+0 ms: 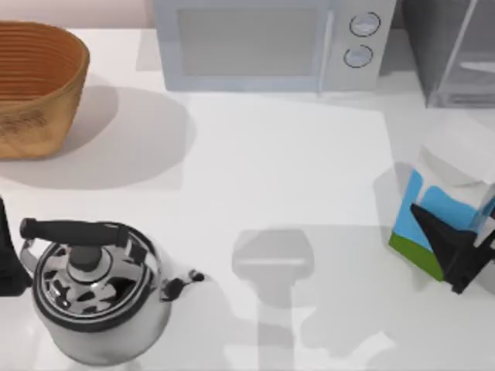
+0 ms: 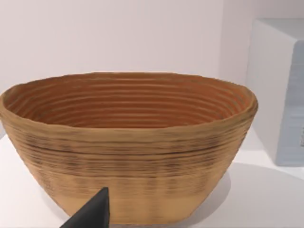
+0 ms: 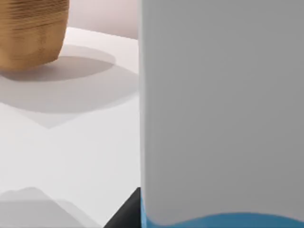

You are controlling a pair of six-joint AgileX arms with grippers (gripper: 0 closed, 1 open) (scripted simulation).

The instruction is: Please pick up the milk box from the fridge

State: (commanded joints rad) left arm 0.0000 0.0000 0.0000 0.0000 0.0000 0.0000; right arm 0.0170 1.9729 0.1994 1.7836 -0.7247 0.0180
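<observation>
The milk box [image 1: 445, 202] is a white carton with a sky-blue panel and a green band. It hangs tilted over the table's right side, in front of the fridge [image 1: 456, 54], which stands at the back right corner. My right gripper [image 1: 464, 249] is shut on the carton, with a dark finger across its blue side. In the right wrist view the carton's white wall [image 3: 218, 104] is very close, and a dark fingertip [image 3: 127, 211] lies beside it. My left gripper [image 1: 9, 263] is parked at the table's left edge, next to the kettle.
A pale blue-grey microwave [image 1: 271, 42] with two dials stands at the back centre. A woven basket [image 1: 35, 85] sits at the back left, close in front of the left wrist camera [image 2: 128, 142]. A steel kettle [image 1: 97, 290] with a black handle stands at the front left.
</observation>
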